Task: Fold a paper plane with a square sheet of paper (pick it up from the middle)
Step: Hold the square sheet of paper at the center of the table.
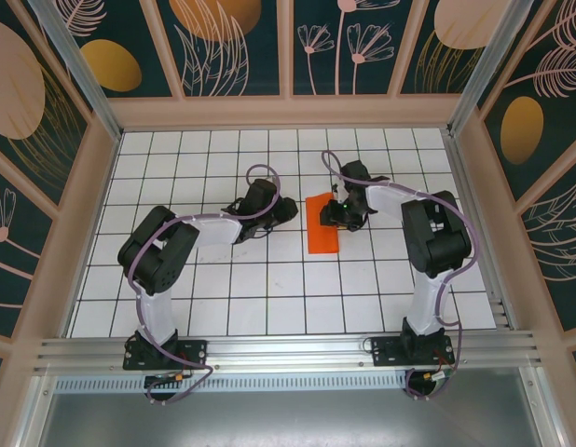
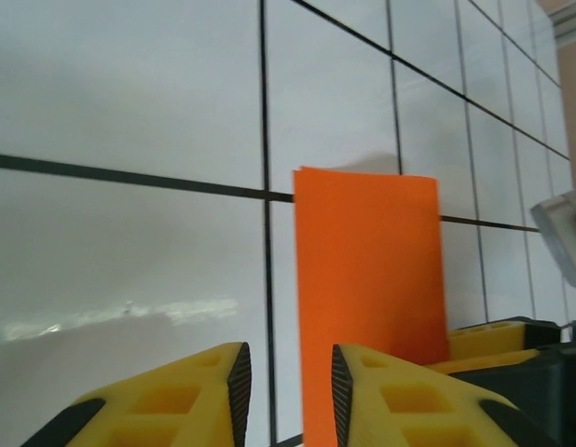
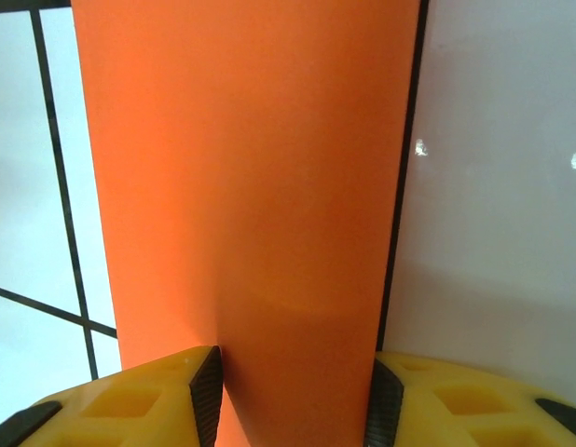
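Right fingers (image 3: 148, 400), half apart, span the folded orange paper (image 3: 251, 186).

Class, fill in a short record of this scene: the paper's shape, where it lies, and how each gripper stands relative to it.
paper: orange paper, a narrow flat rectangle with no pointed nose yet
surface: white gridded table, with the paper lying flat on it
left gripper: open, low at the paper's edge on the left arm's side
right gripper: open, directly over the paper, one finger above it
held: neither gripper is closed on the paper
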